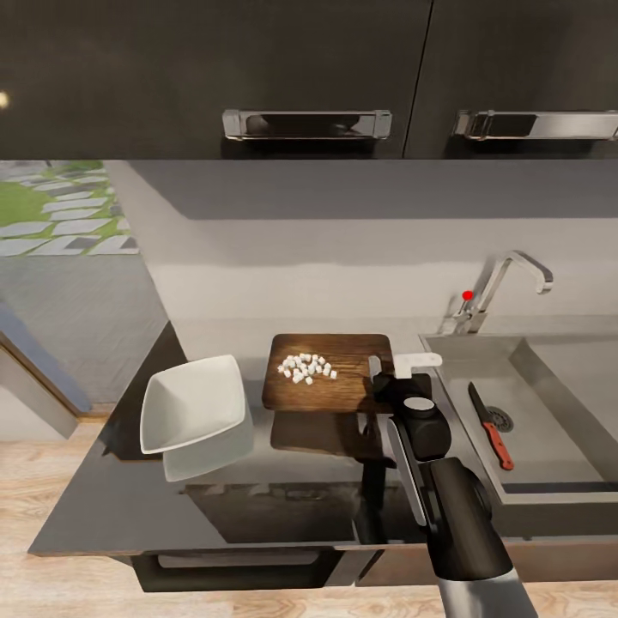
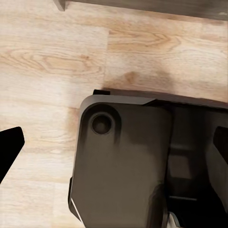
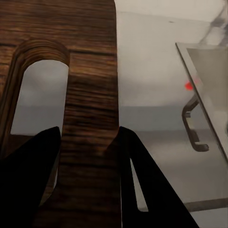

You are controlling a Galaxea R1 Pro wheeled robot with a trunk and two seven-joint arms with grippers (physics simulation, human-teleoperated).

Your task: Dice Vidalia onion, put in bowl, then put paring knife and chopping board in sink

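The dark wooden chopping board [image 1: 330, 390] is held up above the grey countertop [image 1: 129, 498] with a small heap of diced onion [image 1: 307, 367] on its left half. My right gripper [image 1: 395, 371] is at the board's slotted right end. In the right wrist view the right gripper [image 3: 88, 133] is shut on the strip of chopping board [image 3: 90, 95] beside the slot, one finger in the slot and one outside the end. The white bowl [image 1: 193, 403] sits left of the board. In the sink [image 1: 558, 386] the paring knife [image 1: 491, 427] lies near the drain. My left gripper [image 2: 114, 142] hangs open over the floor.
The chrome faucet [image 1: 506, 283] with its red knob [image 1: 467, 294] stands behind the sink's left corner. Dark upper cabinets with steel handles [image 1: 306, 124] hang above. The robot's dark base [image 2: 128, 166] and the wood floor [image 2: 52, 57] lie under the left gripper.
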